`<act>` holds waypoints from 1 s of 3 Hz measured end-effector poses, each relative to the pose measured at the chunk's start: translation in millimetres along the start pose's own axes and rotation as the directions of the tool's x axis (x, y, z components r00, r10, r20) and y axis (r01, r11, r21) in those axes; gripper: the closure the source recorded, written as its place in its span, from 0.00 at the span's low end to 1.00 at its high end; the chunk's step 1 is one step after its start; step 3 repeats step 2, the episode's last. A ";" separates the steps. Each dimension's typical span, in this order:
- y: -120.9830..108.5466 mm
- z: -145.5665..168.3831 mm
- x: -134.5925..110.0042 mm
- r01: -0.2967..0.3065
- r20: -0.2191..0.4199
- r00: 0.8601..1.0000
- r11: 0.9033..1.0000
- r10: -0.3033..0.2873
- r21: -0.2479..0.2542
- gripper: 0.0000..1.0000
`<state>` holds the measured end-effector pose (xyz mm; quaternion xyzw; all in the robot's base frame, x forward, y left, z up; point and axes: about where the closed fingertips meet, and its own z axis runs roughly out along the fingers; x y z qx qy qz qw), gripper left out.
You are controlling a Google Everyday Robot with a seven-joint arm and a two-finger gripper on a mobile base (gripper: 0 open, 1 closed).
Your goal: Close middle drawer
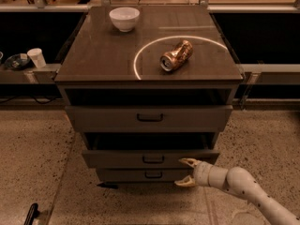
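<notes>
On the worktop [93, 60] we find a bowl [124, 18] back left and a can [176, 56] right of it, nearer us. Below, the gripper [187, 172], fingers spread, sits before the middle drawer [117, 158]'s right end.

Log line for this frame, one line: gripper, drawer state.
middle drawer: partly out | gripper: open, at its front's right end | cabinet top: bowl, can
</notes>
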<state>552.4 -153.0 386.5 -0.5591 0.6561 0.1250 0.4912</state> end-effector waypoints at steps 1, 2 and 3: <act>0.0 0.1 0.0 0.000 0.000 1.000 1.000 0.000 0.000 0.00; 0.0 0.1 0.0 0.000 0.000 1.000 1.000 0.000 0.000 0.00; 0.0 0.1 0.0 0.000 0.000 1.000 1.000 0.000 0.000 0.00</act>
